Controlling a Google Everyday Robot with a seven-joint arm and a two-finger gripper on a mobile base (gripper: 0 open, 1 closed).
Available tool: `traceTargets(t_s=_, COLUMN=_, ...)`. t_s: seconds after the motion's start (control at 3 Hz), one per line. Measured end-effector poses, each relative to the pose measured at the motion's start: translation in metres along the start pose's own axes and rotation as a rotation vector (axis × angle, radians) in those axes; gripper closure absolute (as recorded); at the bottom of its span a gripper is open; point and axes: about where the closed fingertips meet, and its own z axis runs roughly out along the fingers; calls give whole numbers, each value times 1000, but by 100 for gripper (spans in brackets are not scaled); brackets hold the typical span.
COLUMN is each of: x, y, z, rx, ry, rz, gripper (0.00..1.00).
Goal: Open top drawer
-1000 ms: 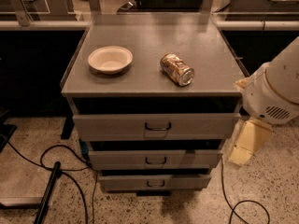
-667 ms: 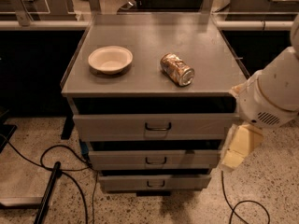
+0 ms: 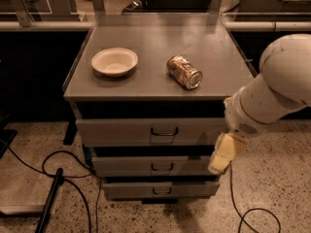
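Item 1. The cabinet [image 3: 155, 47] stands at centre on a speckled floor [image 3: 272, 188], with three grey drawers stacked in its front.

Item 2. The top drawer [image 3: 116, 131], the widest of the three, sits just under the cabinet top, below a dark band. Its small dark loop handle [image 3: 164, 131] is at the centre of the front, and nothing is touching it.

Item 3. The middle drawer [image 3: 121, 165] and bottom drawer [image 3: 126, 189] lie beneath it, each narrower, with a similar handle.

Item 4. Your gripper [image 3: 226, 152] hangs at the right side of the cabinet, level with the gap between the top and middle drawers. It points downward and is well to the right of the top drawer's handle. It shows as one pale block, so whether it is wide or narrow cannot be told. It holds nothing visible. Whether it touches the cabinet's right edge cannot be told.

Item 5. The white arm [image 3: 277, 86] enters from the right edge and slopes down to the gripper.

Item 6. On the cabinet top, a pale bowl [image 3: 114, 61] sits upright at left. A can [image 3: 184, 72] lies on its side to the right of it, apart from it.

Item 7. Dark cables [image 3: 63, 161] run across the floor at lower left, and another cable [image 3: 252, 212] loops at lower right.
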Motion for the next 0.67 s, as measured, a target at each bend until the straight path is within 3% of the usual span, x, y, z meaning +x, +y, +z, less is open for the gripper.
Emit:
traceTargets(t_s=0.33, x=-6, y=-18, z=48, rx=-18, ry=7, rz=-12, gripper=0)
traceTargets(t_s=0.67, x=-6, y=-18, z=49, rx=-19, ry=7, rz=-13, gripper=0)
